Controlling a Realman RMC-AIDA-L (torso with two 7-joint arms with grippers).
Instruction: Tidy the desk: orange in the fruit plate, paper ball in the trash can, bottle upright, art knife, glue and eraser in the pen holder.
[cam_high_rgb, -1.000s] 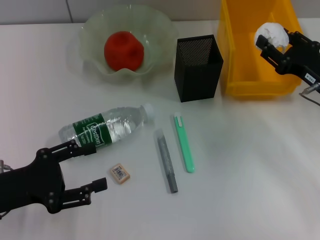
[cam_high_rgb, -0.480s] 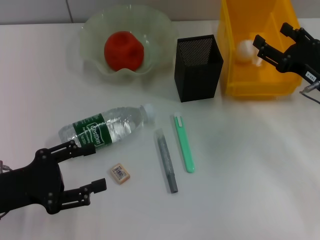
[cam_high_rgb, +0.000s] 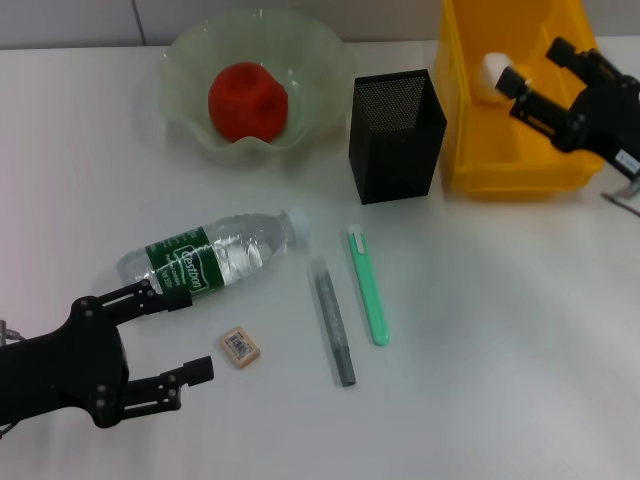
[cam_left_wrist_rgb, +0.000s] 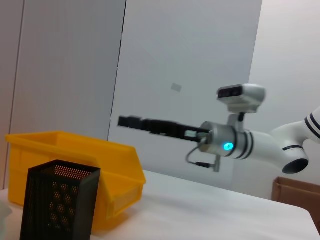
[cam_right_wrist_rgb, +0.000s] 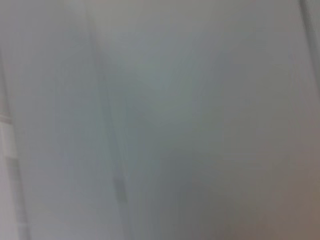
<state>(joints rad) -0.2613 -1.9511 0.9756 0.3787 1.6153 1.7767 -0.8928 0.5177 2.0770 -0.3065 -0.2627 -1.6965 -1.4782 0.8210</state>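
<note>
Right gripper (cam_high_rgb: 553, 76) is over the trash can (cam_high_rgb: 500, 165) at far right, fingers spread apart and holding nothing. The paper ball (cam_high_rgb: 493, 74) lies inside the can, against its left wall, just beside the lower finger tip. From the left wrist view the same arm reaches level over the yellow bin's rim.

Left gripper (cam_high_rgb: 178, 335) is at near left, low over the worktop (cam_high_rgb: 500, 350), fingers parted and empty — the upper finger tip is above the near side of the bottle (cam_high_rgb: 212, 255), the lower one just left of the eraser (cam_high_rgb: 240, 345).

Bottle lies on its side, white cap pointing right, green label up. Eraser rests flat on the worktop, near side of the bottle.

Orange (cam_high_rgb: 248, 102) sits in the fruit plate (cam_high_rgb: 190, 60) at far left-centre. Pen holder (cam_high_rgb: 396, 135) stands upright between plate and trash can; whether anything is in it can't be made out.

Two long items lie right of the bottle, side by side but apart — a grey stick (cam_high_rgb: 332, 322) and a green art knife (cam_high_rgb: 368, 286), both pointing far-to-near.

Right wrist view gives only a pale blurred surface.
</note>
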